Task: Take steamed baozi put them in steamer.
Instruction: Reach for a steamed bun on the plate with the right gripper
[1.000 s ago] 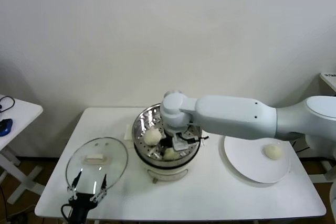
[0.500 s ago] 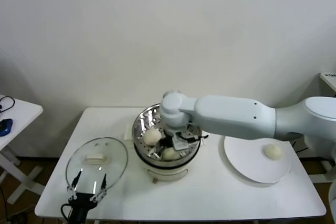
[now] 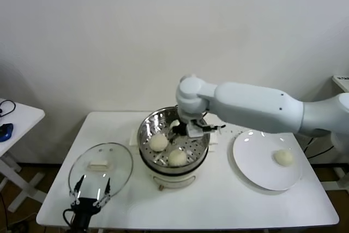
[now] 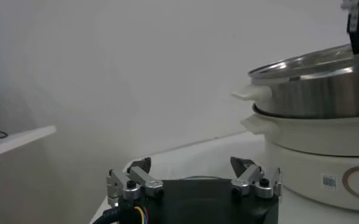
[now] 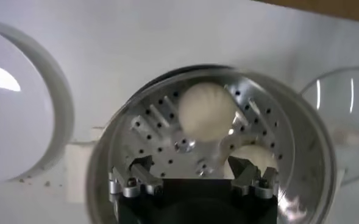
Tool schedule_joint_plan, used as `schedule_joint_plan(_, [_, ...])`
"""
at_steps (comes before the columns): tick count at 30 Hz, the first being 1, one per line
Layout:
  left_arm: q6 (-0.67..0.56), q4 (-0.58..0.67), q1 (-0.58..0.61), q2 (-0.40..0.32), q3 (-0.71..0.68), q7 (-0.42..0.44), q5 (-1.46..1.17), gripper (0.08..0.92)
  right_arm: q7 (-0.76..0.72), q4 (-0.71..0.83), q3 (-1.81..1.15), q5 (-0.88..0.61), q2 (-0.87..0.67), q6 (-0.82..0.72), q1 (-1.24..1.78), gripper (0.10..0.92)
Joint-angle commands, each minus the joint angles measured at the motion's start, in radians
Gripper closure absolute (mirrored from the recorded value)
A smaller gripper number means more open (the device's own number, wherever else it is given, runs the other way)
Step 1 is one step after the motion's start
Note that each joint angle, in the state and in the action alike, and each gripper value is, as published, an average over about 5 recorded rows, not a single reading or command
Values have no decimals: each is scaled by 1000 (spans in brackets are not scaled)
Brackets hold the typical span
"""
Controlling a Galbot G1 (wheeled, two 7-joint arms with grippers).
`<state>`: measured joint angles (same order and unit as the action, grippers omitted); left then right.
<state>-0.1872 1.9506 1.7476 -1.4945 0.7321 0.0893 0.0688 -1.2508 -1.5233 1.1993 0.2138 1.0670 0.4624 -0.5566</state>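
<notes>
The steamer (image 3: 140, 135) stands mid-table, and three steamed baozi (image 3: 158, 142) (image 3: 177, 157) lie on its perforated tray. A fourth baozi (image 3: 283, 157) rests on the white plate (image 3: 256, 175) to the right. My right gripper (image 3: 188, 129) hovers open and empty above the tray's back part. In the right wrist view it (image 5: 191, 167) looks down at the tray (image 5: 155, 131), with one baozi (image 5: 206, 111) ahead and another (image 5: 255, 157) beside one finger. My left gripper (image 3: 90, 195) is parked open at the table's front left (image 4: 191, 167).
A round glass lid (image 3: 101, 167) lies flat left of the steamer, just beyond the left gripper. The white table (image 3: 229, 203) has bare room in front of the steamer and plate. A small side table (image 3: 16, 118) stands far left.
The right gripper opened, let go of the front baozi in the tray, then rose and drew back toward the steamer's far rim. The left arm stayed still.
</notes>
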Motion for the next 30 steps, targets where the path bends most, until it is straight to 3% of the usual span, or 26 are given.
schedule_joint_plan(1, [0,8,-6,8,-10,1,-8,177,9,122,240,-528,-226,-338,-265,203])
schedule_joint_plan(4, [3,28,-3,8,-21,3,-12,177,16,182,289,-618,-326,-400,-272,203])
schedule_joint_plan(7, [8,47,-5,10,-29,4,-13,177,10,232,275,-565,-426,-408,-220,203])
schedule_joint_plan(11, [10,48,-15,19,-30,2,-15,177,0,286,150,-358,-528,-358,-62,203])
schedule_joint_plan(17, [11,37,-20,31,-28,4,-11,177,-7,410,-191,23,-562,-249,252,203])
schedule_joint_plan(30, [21,29,-26,26,-28,8,-10,177,8,578,-489,90,-489,-272,581,203])
